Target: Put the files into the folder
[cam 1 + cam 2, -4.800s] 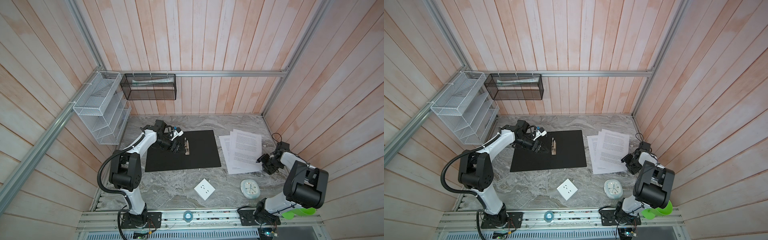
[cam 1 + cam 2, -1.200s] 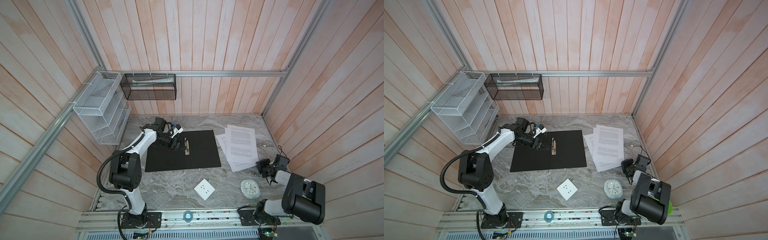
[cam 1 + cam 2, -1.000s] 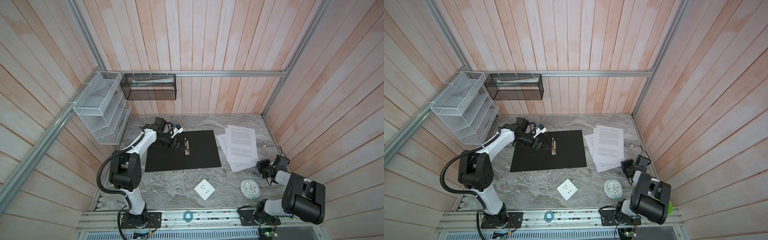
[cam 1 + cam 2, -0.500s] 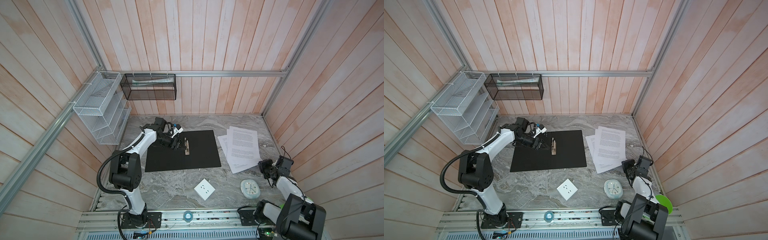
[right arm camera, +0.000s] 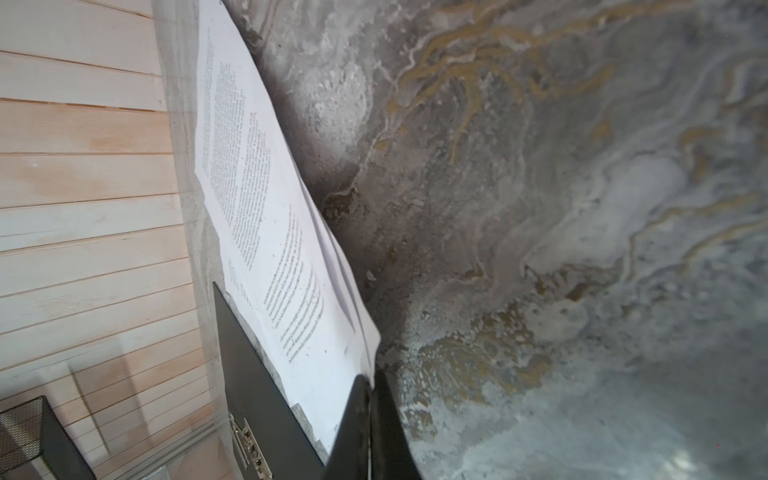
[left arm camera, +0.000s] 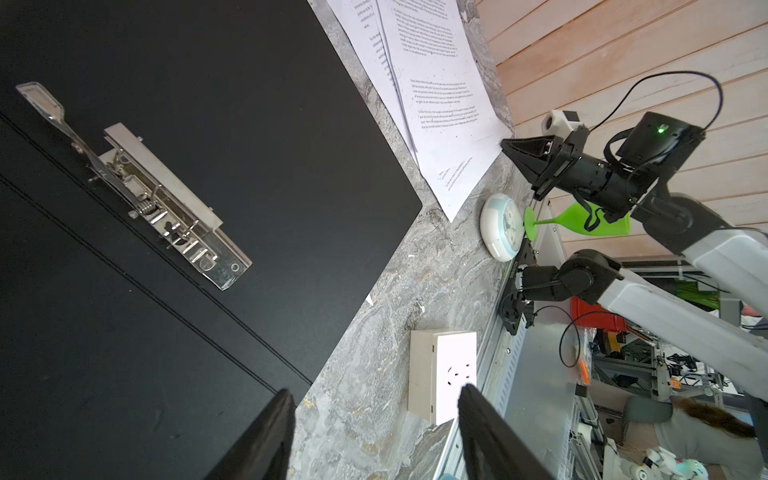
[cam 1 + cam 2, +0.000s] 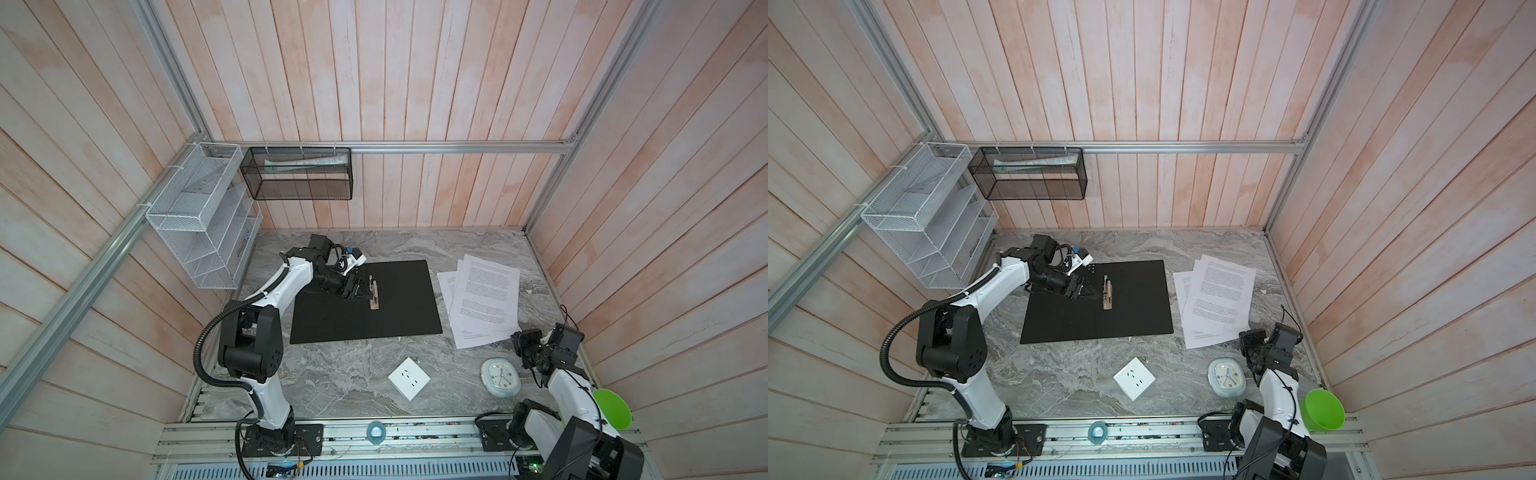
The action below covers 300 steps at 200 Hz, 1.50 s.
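Several white files [image 7: 486,291], print too small to read, sit pinched at one corner between the right fingers [image 5: 353,415]; left fingers [image 6: 266,432] gape empty above the open folder [image 7: 399,299].

A bare strip of desk [image 7: 353,374] separates the open folder [image 7: 399,307] from the files [image 7: 484,299], and the folder's right leaf lies unobstructed up to its raised clip [image 7: 374,294], where the left claw [image 7: 360,289] hangs with jaws apart. A socket plate [image 7: 409,378] and a clock [image 7: 500,377] interrupt the near desk, while the side wall [image 7: 582,270] hems the files' right edge.
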Available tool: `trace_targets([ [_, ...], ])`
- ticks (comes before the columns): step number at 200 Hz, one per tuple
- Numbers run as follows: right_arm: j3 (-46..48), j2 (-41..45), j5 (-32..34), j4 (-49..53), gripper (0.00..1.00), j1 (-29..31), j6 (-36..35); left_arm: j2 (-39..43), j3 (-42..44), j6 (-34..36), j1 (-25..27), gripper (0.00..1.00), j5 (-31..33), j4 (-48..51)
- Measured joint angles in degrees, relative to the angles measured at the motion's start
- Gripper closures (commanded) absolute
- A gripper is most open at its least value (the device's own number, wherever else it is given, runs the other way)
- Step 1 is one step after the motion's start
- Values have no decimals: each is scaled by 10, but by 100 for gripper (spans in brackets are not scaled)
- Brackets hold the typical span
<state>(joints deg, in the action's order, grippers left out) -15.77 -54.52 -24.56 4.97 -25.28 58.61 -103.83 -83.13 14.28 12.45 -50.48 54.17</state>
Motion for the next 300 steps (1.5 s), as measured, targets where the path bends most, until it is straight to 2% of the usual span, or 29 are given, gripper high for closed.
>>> trace_targets([
  [32,-4,-16,-11,-6,100,0,-3,0,0,-2,0,35,0,-2],
  [70,-21,17,-24,-4,100,9,11,0,0,-4,0,35,0,-6],
  [132,-33,48,-30,-5,100,83,68,-23,-42,-5,9,33,-26,0],
  [150,-33,51,-22,-5,100,108,80,-43,-83,-7,33,31,-31,-1],
  [157,-33,55,-18,-6,100,115,84,-51,-101,-10,47,28,-30,-5],
  [174,-29,70,-10,-6,100,128,94,-80,-154,-23,90,27,-26,-16],
  [222,-3,115,10,8,100,132,108,-196,-298,-100,200,24,5,-69],
  [260,2,92,16,16,100,134,102,-270,-349,-134,247,24,28,-110],
  [300,2,50,16,26,100,136,77,-336,-408,-177,268,23,47,-146],
])
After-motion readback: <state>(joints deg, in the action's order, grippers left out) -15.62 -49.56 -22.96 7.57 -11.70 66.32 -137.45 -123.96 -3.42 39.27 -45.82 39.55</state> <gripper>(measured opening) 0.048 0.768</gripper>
